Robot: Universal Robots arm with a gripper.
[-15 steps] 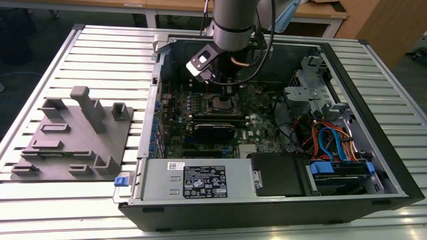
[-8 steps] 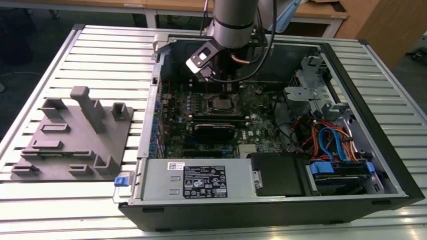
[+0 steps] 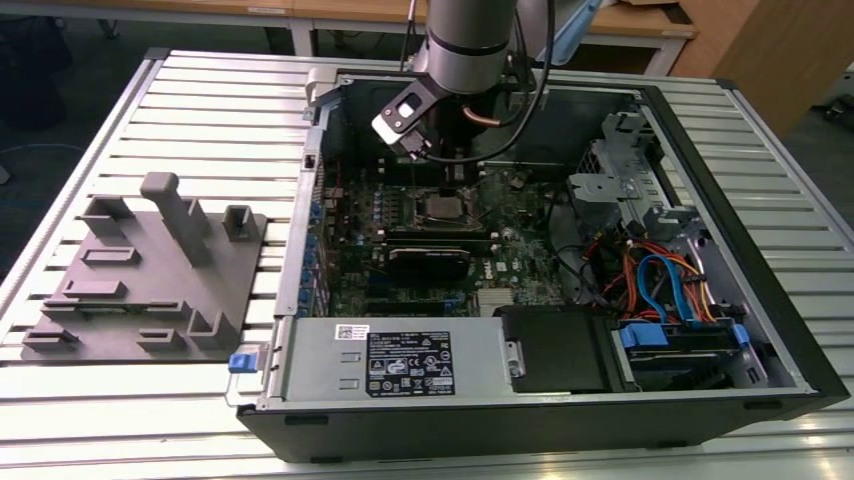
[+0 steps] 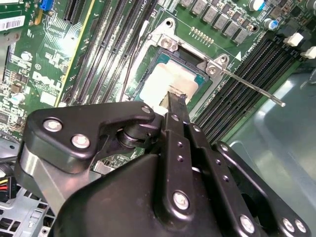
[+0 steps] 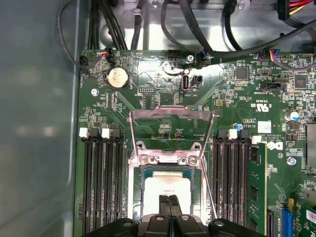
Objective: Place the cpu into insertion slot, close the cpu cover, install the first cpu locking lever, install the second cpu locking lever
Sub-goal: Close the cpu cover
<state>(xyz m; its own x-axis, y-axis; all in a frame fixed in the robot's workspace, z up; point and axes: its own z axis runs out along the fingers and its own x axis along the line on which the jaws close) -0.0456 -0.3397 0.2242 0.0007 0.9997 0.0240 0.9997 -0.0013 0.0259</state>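
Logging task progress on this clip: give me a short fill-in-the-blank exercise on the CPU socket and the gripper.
1. The insertion slot already holds the ___.
2. The cpu cover is swung ___, leaving the chip bare.
3. The gripper is poised over the chip with its fingers ___.
Missing words: cpu; open; shut.

The black jointed gripper (image 4: 176,98) hides the near half of the small square silver-rimmed insertion slot (image 4: 168,43) and one edge of the dull silver-grey square cpu (image 4: 158,84) in that slot. In the first wrist view the picture's edge cuts off the slot's gripper side.
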